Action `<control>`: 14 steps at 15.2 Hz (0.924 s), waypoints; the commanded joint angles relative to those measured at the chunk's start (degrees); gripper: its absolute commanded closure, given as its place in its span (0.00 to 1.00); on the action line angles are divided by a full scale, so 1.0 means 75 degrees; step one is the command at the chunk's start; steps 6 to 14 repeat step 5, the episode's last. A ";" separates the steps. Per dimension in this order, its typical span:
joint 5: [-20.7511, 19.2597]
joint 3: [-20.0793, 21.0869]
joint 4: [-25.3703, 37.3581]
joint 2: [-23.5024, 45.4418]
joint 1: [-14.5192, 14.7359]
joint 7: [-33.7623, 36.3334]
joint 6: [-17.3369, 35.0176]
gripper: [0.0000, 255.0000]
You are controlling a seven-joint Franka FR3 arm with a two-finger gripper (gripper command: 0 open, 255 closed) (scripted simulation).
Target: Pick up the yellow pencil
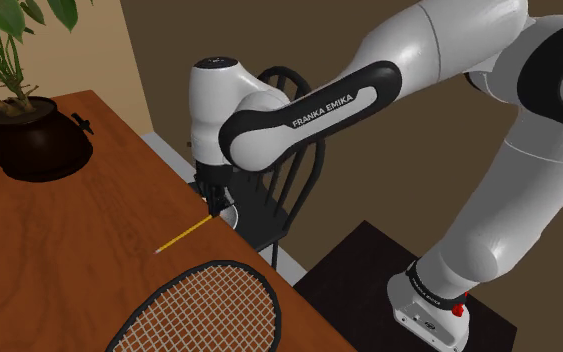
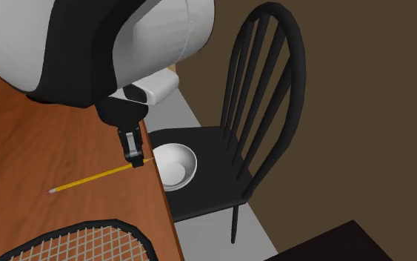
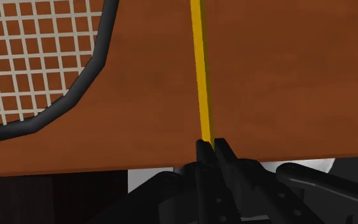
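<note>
**Gripper clamped on the yellow pencil, lift yet to come**

Shoulder view: the hand is down at the edge of the wooden table, and the pencil runs away from the fingertips across the wood. A racket lies off to the pencil's near side. Well beyond the hand, a dark pot holds a leafy plant. Second exterior view: the jaws pinch the pencil's near end. The shaft looks to lie flat on the table, so I'd call the grasp made and the raise left to do. Just beside the hand, off the table's edge, a white bowl sits on a black chair with nothing in it. Wrist view: both fingers close on the yellow shaft, which runs straight ahead of them, with the racket off to one side.
</note>
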 commanded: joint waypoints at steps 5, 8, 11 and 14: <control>0.0246 0.0096 0.0194 -0.0261 -0.0103 -0.0143 -0.0376 1.00; 0.0246 0.0096 0.0194 -0.0261 -0.0103 -0.0143 -0.0376 1.00; 0.0246 0.0096 0.0194 -0.0261 -0.0103 -0.0143 -0.0376 1.00; 0.0246 0.0096 0.0194 -0.0261 -0.0103 -0.0143 -0.0376 1.00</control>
